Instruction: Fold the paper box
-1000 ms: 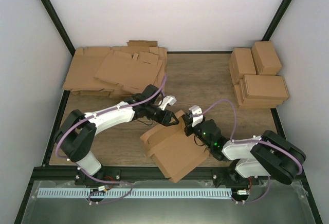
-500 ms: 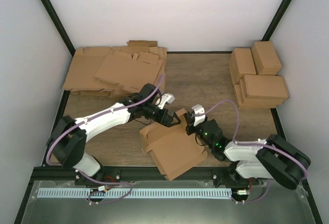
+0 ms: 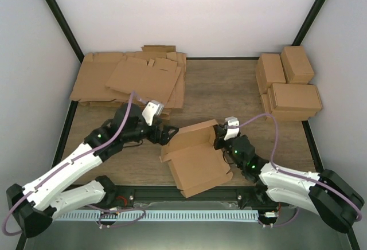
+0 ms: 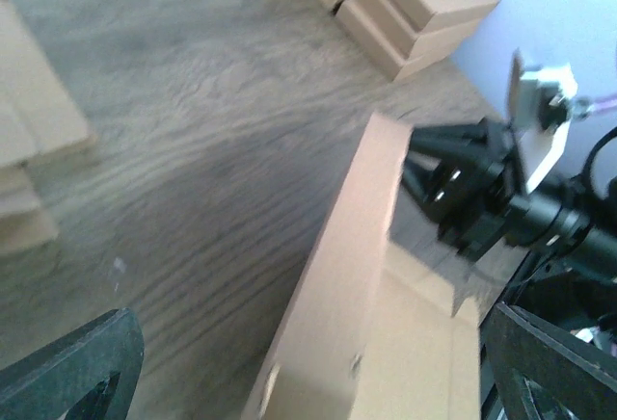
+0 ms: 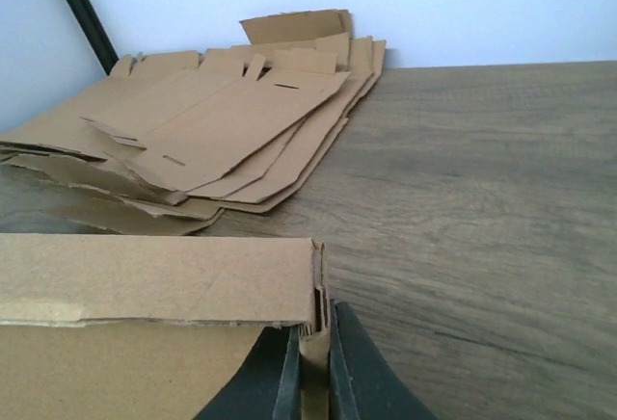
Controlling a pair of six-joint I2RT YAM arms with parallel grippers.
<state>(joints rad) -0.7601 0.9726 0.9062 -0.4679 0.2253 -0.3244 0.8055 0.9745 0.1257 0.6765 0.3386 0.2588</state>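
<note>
The paper box (image 3: 198,161) is found by the counter's (image 3: 229,89) near edge, its far right corner pinched by the right claw (image 3: 220,137). The left claw (image 3: 164,135), spread wide and empty, is set just left of it.

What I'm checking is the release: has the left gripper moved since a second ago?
Yes. The left gripper shifted left, away from the far corner of the paper box; it now sits open in front of the right end of the flat cardboard heap.
</note>
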